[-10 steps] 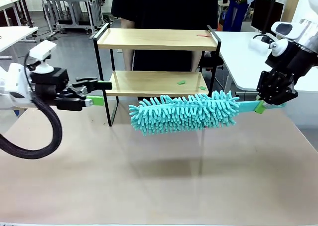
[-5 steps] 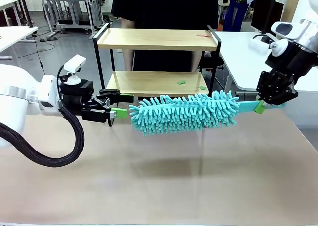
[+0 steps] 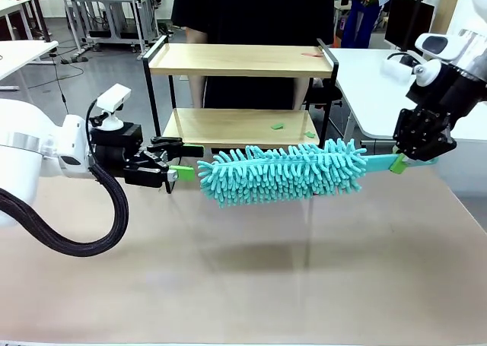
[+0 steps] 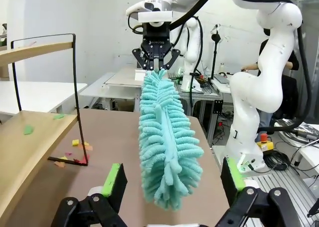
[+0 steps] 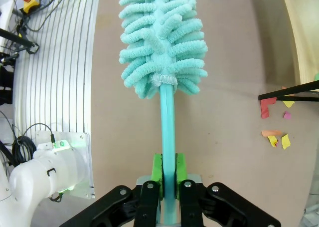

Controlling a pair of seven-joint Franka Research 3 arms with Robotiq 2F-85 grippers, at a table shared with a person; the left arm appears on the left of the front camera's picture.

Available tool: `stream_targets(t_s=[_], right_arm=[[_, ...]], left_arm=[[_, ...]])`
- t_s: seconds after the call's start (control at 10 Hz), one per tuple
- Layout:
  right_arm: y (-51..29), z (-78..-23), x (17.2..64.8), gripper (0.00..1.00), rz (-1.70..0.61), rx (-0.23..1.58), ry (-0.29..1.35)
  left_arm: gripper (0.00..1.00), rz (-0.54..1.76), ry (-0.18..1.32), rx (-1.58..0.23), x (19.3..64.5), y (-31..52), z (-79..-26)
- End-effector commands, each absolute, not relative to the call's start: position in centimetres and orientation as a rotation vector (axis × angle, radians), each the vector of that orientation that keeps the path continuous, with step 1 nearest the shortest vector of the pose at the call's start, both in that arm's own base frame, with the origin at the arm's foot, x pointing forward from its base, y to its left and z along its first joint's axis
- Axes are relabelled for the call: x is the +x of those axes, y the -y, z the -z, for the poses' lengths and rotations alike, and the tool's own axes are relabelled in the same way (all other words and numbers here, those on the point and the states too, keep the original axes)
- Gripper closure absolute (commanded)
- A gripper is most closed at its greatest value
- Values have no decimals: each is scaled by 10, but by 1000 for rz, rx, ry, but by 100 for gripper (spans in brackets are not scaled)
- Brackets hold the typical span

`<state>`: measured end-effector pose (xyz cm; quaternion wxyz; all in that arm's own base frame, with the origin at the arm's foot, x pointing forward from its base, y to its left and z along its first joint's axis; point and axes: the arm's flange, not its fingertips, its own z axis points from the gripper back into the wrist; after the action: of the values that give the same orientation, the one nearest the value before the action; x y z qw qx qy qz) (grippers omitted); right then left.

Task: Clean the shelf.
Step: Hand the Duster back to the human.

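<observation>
— Right gripper?
— Clamped on the flat handle of the teal duster, green pads tight on both faces of it. Holds it level above the table, head stretching away toward the left gripper.

— And that one?
— Spread wide, gripping nothing. Sits just off the free tip of the duster head, one finger to each side of it in the left wrist view, with a gap on both sides.

— Shelf?
— Stands just beyond both grippers, at the far edge of the table, in front of a person in black. Green scraps on the lower board, a red scrap on the top one. More paper bits on the table by a black leg.

— Room to move?
— Bare tabletop under the duster and toward the near edge.
</observation>
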<state>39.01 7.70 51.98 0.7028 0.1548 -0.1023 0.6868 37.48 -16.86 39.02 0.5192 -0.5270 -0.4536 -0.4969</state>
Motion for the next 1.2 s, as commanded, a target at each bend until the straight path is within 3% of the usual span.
stream_targets(t_s=[0.0, 1.1], right_arm=[[-77, -520, 390, 87, -1526, 354, 248], [-77, -520, 390, 87, -1526, 354, 248]], left_arm=[[0, 1210, 1126, -1223, 369, 185, -385], [0, 1193, 1096, -1257, 366, 255, -360]])
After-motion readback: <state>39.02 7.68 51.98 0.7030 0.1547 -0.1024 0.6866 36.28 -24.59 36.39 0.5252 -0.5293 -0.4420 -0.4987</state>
